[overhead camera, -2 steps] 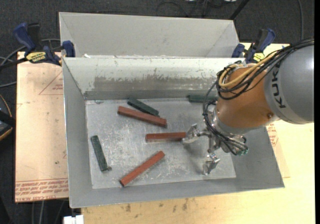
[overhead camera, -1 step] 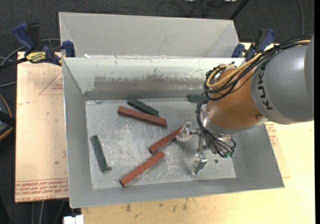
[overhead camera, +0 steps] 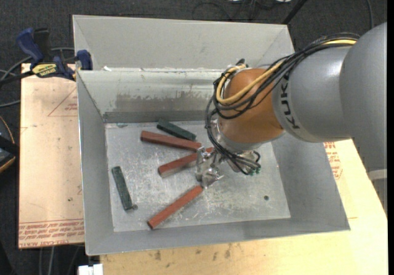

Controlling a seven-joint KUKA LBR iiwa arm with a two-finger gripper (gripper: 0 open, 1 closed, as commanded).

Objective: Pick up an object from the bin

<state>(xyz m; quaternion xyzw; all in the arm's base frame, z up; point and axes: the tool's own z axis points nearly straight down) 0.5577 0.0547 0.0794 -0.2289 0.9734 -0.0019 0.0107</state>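
Right of centre on the bin floor: gripper set low at the meeting ends of two red-brown bars, the middle stick and the lower stick; clenched or released, cannot tell. Step judged: settling for a grasp. Next calls for a firm hold on one stick end, then a straight lift.

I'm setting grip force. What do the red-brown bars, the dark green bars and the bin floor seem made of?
Red-brown bars: probably matte plastic or painted wood; flat even colour, no shine. Dark green bars: likely the same, equally dull. Bin floor: bare sheet metal, grey with pale scuffs and scratches.
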